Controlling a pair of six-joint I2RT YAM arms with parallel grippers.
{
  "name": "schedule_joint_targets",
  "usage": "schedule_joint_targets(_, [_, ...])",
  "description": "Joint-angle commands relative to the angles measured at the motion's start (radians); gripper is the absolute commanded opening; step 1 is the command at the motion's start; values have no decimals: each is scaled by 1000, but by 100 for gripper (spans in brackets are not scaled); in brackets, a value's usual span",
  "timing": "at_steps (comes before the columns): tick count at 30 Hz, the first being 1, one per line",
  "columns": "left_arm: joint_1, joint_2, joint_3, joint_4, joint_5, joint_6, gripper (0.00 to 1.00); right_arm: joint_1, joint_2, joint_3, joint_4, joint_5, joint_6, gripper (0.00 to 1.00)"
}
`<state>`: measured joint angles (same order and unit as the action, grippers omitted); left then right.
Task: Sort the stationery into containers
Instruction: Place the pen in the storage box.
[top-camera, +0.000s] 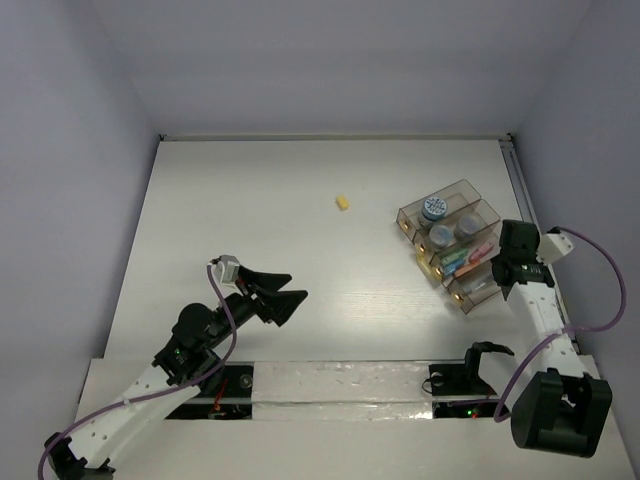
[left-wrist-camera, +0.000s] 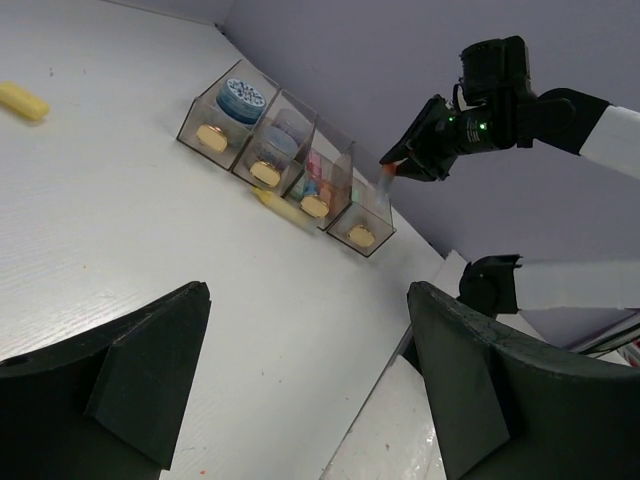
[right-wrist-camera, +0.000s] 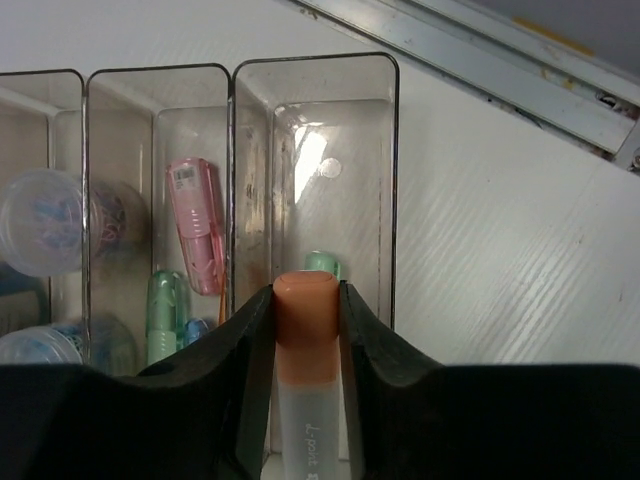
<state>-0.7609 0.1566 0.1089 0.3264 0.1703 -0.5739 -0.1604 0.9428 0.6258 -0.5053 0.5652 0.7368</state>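
Note:
The clear smoky-brown organiser tray (top-camera: 470, 190) stands at the right of the table, also seen in the left wrist view (left-wrist-camera: 190, 115) and right wrist view (right-wrist-camera: 315, 62). My right gripper (right-wrist-camera: 305, 292) is shut on an orange-capped pen (right-wrist-camera: 306, 335), held just above the tray's rightmost compartment, where a green pen (right-wrist-camera: 322, 262) lies. The neighbouring compartment holds a pink pen (right-wrist-camera: 195, 225) and another green pen (right-wrist-camera: 163, 310). A blue-white tub (top-camera: 434, 208) sits in the far compartment. A yellow eraser (top-camera: 343, 203) lies alone mid-table. My left gripper (top-camera: 297, 286) hangs open and empty above the near-left table.
A metal rail (top-camera: 520, 190) runs along the table's right edge, just beyond the tray. A shiny taped strip (top-camera: 340, 380) crosses the near edge between the arm bases. White walls close in the back and sides.

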Motion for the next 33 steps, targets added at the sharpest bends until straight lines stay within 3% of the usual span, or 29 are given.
schedule_joint_targets(1, [-9,-20,15,14,-26,2,78,-8,-1,23,-39,-8,41,38])
schedule_joint_targets(3, [-9,-22,17,11,-29,2,78,-8,-13,31,-44,-25,9,64])
schedule_joint_targets(9, [-9,4,17,17,-35,5,78,-8,-99,84,-4,-247,-189,79])
schedule_joint_targets(11, [-9,11,18,19,-41,8,78,-8,-91,112,-10,-385,-221,78])
schedule_joint_targets(14, [-9,20,20,14,-57,14,78,91,-93,136,-18,-520,-266,57])
schedule_joint_targets(16, [-9,24,21,7,-74,17,78,209,-85,158,-47,-528,-283,50])
schedule_joint_targets(20, [-9,40,28,3,-97,26,78,404,-21,216,-142,-525,-324,49])
schedule_joint_targets(23, [-9,57,35,3,-115,35,78,513,45,242,-188,-516,-347,52])
schedule_joint_targets(27, [-9,77,38,0,-137,46,78,617,120,244,-157,-487,-366,68])
schedule_joint_targets(33, [-9,112,48,0,-160,58,78,693,327,314,-189,-351,-332,80])
